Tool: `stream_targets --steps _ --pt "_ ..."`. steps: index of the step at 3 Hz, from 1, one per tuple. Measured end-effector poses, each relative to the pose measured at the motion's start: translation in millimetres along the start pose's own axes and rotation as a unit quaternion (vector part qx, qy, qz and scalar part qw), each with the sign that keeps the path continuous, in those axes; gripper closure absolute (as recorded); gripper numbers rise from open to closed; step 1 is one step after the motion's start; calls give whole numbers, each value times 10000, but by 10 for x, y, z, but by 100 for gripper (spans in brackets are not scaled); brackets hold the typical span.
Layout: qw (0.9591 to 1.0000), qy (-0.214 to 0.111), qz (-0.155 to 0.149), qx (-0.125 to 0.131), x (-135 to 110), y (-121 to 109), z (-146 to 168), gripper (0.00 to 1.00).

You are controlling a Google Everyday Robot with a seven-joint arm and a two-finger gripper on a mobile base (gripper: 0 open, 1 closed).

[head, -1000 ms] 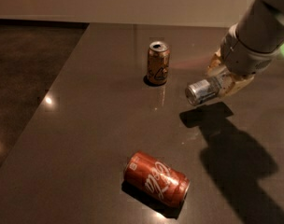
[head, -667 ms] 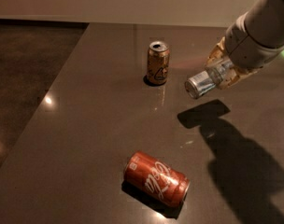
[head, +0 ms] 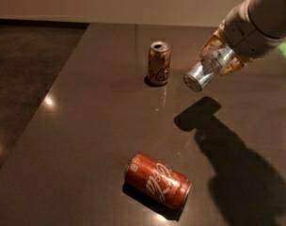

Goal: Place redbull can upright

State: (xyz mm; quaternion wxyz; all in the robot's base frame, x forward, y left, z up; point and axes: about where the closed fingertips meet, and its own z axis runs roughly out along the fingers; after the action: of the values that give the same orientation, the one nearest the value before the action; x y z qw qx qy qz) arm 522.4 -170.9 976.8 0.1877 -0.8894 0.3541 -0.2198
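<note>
Far right, the pale gripper (head: 221, 55) clasps the slim silver redbull can (head: 203, 71), tilted above the dark table (head: 86, 126).

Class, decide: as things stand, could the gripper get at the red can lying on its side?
Probably not yet: the gripper, raised over the table's right side, is shut on the redbull can. Nothing else stands between it and the red can.

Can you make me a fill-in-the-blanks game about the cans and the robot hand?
At the upper right, the gripper holds the redbull can tilted in the air above the dark ____. The red can lies on its ____. The gold-brown can stands ____.
Missing words: table; side; upright.
</note>
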Motion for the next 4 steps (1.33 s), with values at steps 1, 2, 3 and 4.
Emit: stream_targets --steps 1,2,3,4 --pt "9974 115 -711 14 -38 -61 -16 100" --pt "9956 140 -927 10 -50 -73 -22 100" --pt "9951 148 -977 36 -40 -87 -28 100" --pt "9902 196 -1360 236 18 -186 -61 100"
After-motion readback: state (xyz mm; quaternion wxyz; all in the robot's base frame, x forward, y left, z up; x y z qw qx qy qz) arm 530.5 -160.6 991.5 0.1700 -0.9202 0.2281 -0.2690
